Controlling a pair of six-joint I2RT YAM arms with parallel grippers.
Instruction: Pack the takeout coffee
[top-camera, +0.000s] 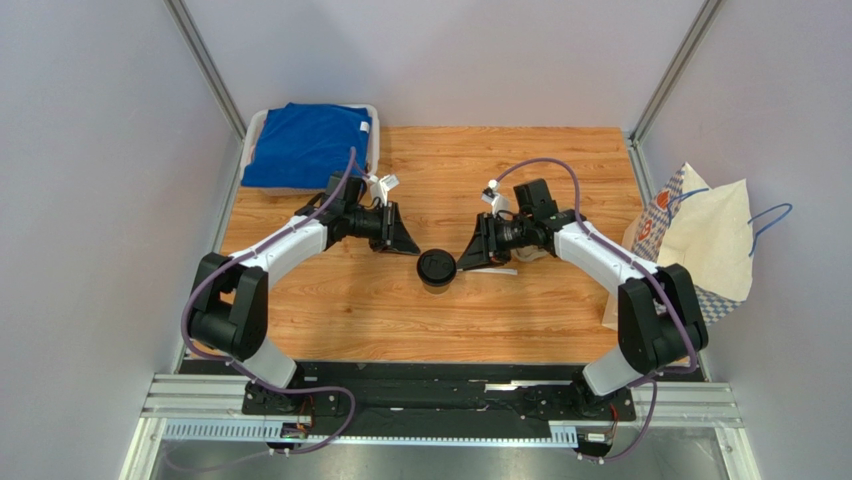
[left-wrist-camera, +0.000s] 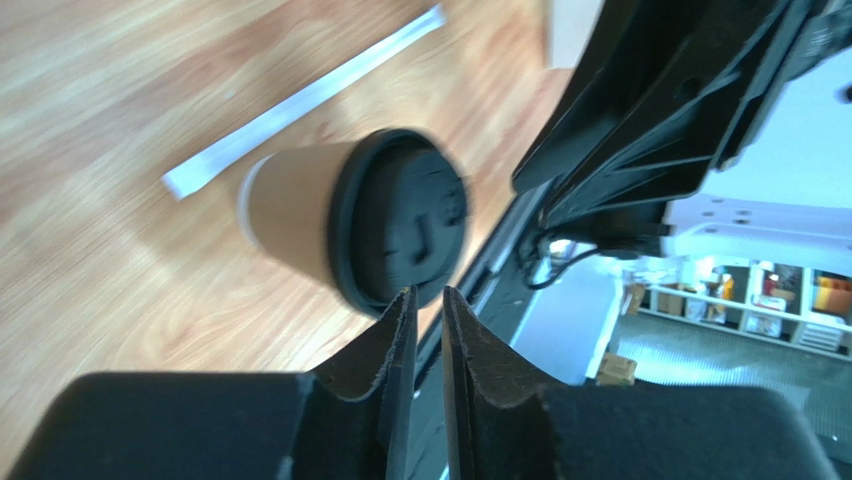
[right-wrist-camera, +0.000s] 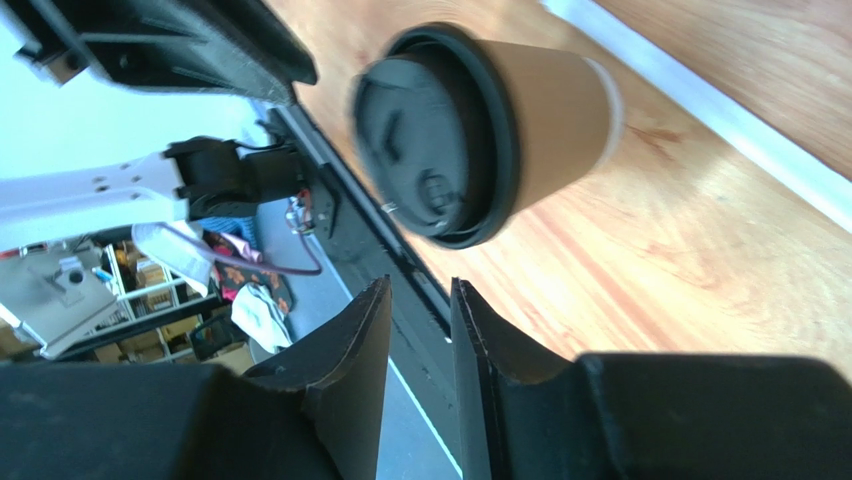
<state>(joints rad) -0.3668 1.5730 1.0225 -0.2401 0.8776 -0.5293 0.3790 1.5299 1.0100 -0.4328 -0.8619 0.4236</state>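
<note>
The lidded takeout coffee (top-camera: 436, 267) stands upright mid-bench (top-camera: 400, 320), untouched, between both arms. The left pincer (top-camera: 408, 243) and right pincer (top-camera: 468, 255) flank it, each empty with its jaws almost together. A wrapped straw (left-wrist-camera: 300, 100) lies beside it.

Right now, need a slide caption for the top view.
Lidded coffee cup stands mid-table between the left gripper and right gripper, neither touching it; paper bag at the right edge.

Tan paper takeout coffee (top-camera: 436, 268), black lid on, upright, mid-table
</note>
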